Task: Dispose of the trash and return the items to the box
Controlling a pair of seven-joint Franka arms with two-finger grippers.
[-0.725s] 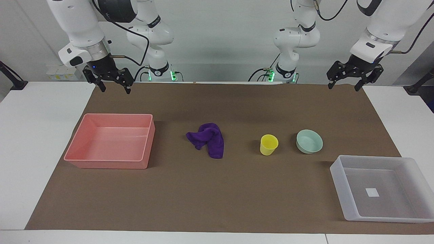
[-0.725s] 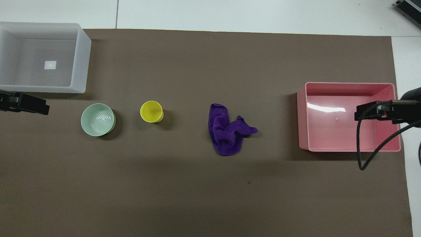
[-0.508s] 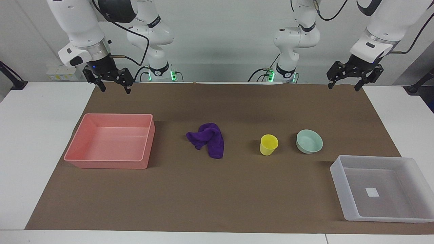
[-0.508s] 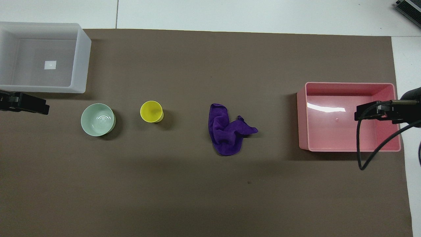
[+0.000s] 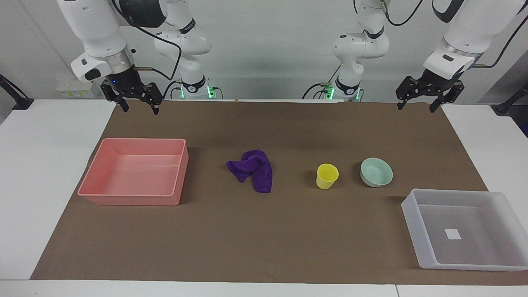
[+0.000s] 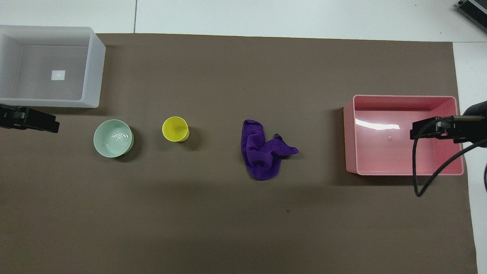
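The purple cloth [image 5: 252,169] [image 6: 263,150] lies crumpled at the middle of the brown mat. The yellow cup [image 5: 327,175] [image 6: 175,129] stands upright beside it, toward the left arm's end. The mint-green bowl [image 5: 376,172] [image 6: 113,138] sits beside the cup, closer to that end. The translucent box [image 5: 412,218] [image 6: 93,68] is empty, at the left arm's end, farther from the robots than the bowl. My left gripper [image 5: 416,108] hangs open and empty, high over the mat's left end, level with the bowl. My right gripper [image 5: 140,109] hangs open and empty high over the pink bin at its own end.
An empty pink bin [image 5: 181,173] [image 6: 350,133] stands at the right arm's end of the brown mat [image 5: 264,239]. White tabletop borders the mat on all sides but the robots'. A black cable [image 6: 416,171] hangs by the right gripper over the bin.
My left gripper has shifted very slightly toward the table's middle. The right arm and all objects have not moved.
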